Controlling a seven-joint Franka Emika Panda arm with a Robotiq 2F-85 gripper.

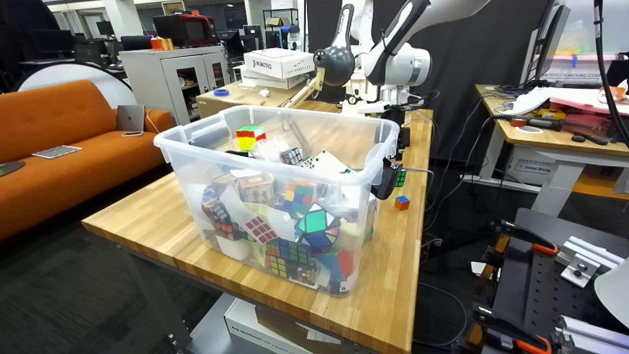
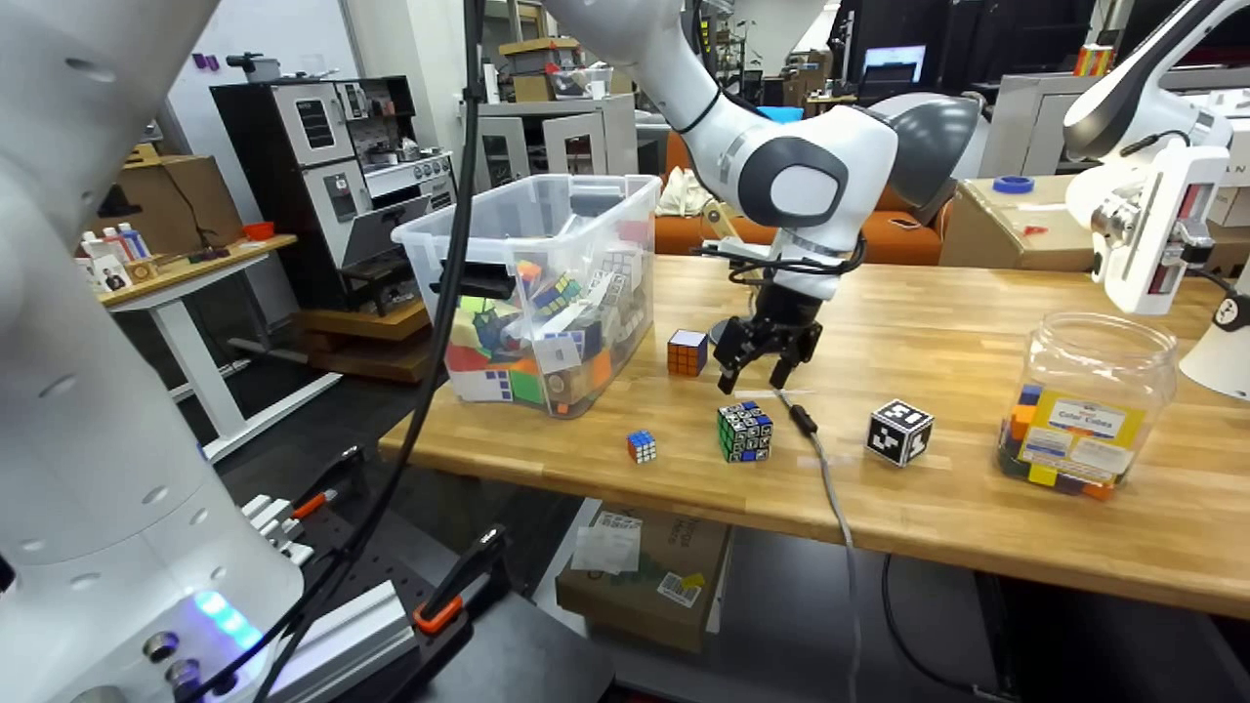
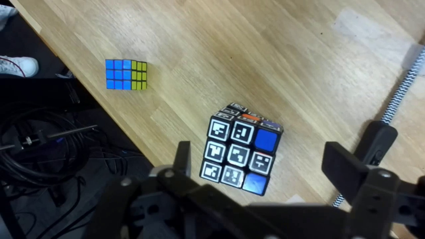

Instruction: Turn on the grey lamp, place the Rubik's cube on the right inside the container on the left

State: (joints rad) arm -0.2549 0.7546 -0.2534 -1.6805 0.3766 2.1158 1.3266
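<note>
In an exterior view, the tub [image 1: 270, 164] is hiding a stretch of counter [image 1: 385, 290], and its cloudy wall smears the cubes [image 1: 295, 250] inside: we can't count them! Behind its handle [image 1: 387, 181], a green-faced cube [image 1: 401, 178] just peeps out, and the jaws are partly lost behind the tub. In an exterior view, the arm [image 2: 742, 146] cuts across the lamp [image 2: 933, 142]; whether it's lit, we can't tell. A cable [image 2: 474, 88] hides a strip of the tub. In the wrist view, a switch [image 3: 375, 141] sits partly behind one jaw, the jaws run blurred off the bottom, a shoe [image 3: 20, 67] is clipped at left.
</note>
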